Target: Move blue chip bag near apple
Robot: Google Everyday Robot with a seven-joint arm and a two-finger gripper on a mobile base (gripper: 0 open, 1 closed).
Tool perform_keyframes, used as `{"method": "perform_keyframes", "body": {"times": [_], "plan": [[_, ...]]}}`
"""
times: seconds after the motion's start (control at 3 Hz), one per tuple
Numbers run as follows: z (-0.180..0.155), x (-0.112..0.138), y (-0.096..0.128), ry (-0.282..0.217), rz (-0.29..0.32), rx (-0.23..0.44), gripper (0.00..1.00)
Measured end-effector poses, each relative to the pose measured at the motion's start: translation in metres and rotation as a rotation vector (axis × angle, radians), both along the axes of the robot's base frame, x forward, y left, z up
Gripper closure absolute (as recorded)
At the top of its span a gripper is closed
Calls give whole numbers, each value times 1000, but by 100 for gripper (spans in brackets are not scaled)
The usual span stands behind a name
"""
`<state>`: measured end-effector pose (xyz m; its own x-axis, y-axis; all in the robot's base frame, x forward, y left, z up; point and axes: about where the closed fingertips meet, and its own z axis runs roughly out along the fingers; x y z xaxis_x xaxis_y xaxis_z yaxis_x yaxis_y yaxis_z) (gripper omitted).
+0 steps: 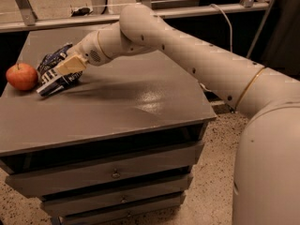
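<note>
The apple (21, 76), round and red-orange with a short stem, sits at the far left of the grey tabletop (140, 97). The blue chip bag (52, 61), dark blue crinkly foil with white lettering, lies just right of the apple, almost touching it. My gripper (62, 74) reaches in from the right at the end of the long white arm (197, 55). It is opening at the bag, and its tan finger (71, 64) lies across the bag's right side. The bag's lower end rests at table level.
The table is a grey cabinet with drawers (112, 175) below its front edge. A dark shelf and metal rail (197, 8) run behind it. Speckled floor (215, 172) lies to the right, and my white base (267, 172) fills the lower right.
</note>
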<state>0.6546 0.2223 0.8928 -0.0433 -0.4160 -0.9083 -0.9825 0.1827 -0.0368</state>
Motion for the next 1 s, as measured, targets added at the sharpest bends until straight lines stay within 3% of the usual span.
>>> {"method": "perform_keyframes", "body": {"times": [0.33,0.67,1.0], "plan": [[3,-1,-21,1,-12,-8,0],[12,-1,-83,-29,-51,-39,0],[34,1,-165,-85,-111,-98,0]]}}
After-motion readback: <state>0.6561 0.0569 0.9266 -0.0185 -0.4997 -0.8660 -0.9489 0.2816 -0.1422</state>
